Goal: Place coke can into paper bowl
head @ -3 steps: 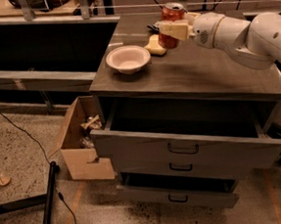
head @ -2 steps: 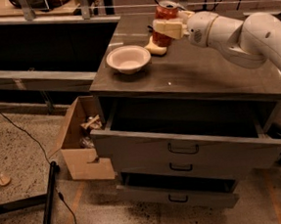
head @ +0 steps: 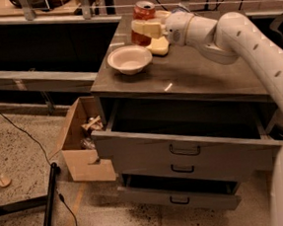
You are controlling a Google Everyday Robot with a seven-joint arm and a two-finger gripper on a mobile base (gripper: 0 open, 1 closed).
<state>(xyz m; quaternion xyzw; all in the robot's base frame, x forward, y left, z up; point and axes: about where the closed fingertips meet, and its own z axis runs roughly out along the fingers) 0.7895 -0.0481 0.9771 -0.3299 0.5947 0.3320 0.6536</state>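
Plainly, the coming move turns on how the small red cylindrical soda can with a silver top (head: 144, 11) stands relative to the shallow round off-white paper bowl (head: 129, 59). The can is held upright, its long axis vertical, over the far left corner of the grey-brown worktop (head: 192, 76). The bowl sits on the worktop just toward the front edge and slightly toward the left edge from it. The robot's white gripper (head: 139, 29) reaches in from the right, and its cream-coloured fingers (head: 149, 28) are closed around the can's middle, so the red wall shows above and below them. The can's base appears clear of the worktop, near the bowl's far rim; whether it already overhangs that rim I cannot tell. The bowl is empty, and a pale yellow sponge-like block (head: 159, 46) lies just beside it.
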